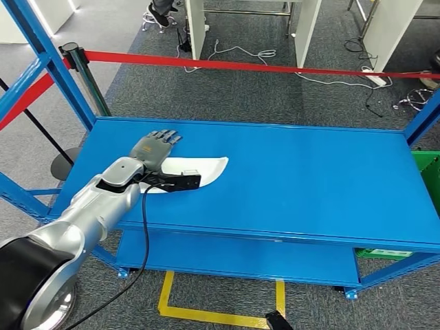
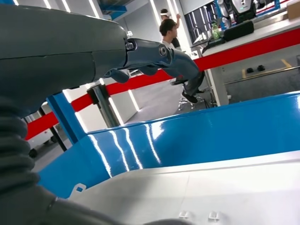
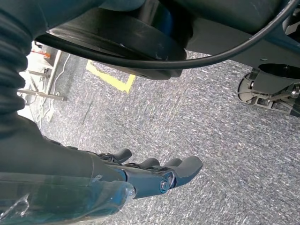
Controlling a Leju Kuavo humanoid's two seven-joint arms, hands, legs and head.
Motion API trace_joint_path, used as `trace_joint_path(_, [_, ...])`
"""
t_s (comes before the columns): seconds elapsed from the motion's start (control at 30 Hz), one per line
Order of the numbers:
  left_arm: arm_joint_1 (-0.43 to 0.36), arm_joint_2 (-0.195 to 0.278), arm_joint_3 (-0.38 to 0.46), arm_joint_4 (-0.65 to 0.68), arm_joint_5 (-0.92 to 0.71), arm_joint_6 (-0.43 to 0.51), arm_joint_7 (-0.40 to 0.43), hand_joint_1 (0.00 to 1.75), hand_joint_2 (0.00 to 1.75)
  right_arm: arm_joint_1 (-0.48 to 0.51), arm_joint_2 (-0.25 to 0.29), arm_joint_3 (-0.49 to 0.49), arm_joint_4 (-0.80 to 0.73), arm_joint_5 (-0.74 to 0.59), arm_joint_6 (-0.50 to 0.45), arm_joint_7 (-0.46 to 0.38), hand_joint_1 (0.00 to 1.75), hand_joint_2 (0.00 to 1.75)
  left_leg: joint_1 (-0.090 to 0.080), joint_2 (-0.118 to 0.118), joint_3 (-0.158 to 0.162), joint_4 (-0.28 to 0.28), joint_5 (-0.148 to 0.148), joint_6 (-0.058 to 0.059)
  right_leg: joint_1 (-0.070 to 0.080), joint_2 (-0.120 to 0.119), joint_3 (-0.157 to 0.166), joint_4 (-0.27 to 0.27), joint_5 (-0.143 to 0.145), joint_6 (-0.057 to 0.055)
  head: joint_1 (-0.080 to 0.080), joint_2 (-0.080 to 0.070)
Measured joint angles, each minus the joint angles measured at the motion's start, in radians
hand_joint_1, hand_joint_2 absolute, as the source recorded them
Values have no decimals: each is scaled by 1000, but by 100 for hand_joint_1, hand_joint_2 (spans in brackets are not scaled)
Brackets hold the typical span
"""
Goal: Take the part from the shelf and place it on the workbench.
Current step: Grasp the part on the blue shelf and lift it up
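A long white curved part (image 1: 199,169) lies flat on the blue shelf (image 1: 311,179), left of its middle. My left hand (image 1: 155,146) reaches in over the part's left end with its fingers stretched out flat, holding nothing. In the left wrist view the left hand (image 2: 71,56) hovers a little above the white part (image 2: 219,187), with the shelf (image 2: 212,129) beyond it. Whether the palm touches the part I cannot tell. My right hand (image 3: 148,174) hangs over grey carpet, fingers loosely extended and empty.
Blue uprights (image 1: 47,58) frame the shelf's left side and another stands at the right (image 1: 423,117). A red barrier tape (image 1: 249,66) on a post (image 1: 85,75) runs behind. A green crate (image 1: 430,172) sits at the right. A person (image 2: 169,33) sits far off.
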Motion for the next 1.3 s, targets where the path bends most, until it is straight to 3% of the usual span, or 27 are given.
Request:
trace_joint_path(0.57, [1, 0, 0, 0, -4, 62, 37, 0, 0, 0, 0, -6, 0, 12, 0, -1, 0, 175, 0, 0, 0, 0, 0, 0, 0, 0, 0, 0, 0, 0, 0, 0])
trace_joint_path(0.9, [15, -36, 2, 0, 46, 15, -18, 0, 0, 0, 0, -22, 0, 14, 0, -4, 0, 175, -1, 0, 0, 0, 0, 0, -1, 0, 0, 0, 0, 0, 0, 0])
trace_joint_path(1.3, [41, -50, 3, -2, 66, 39, -20, 0, 0, -2, 0, -24, 0, 20, -1, -5, 0, 175, -1, 0, -1, 0, 0, 0, -1, 0, 0, 0, 0, 0, 0, 0])
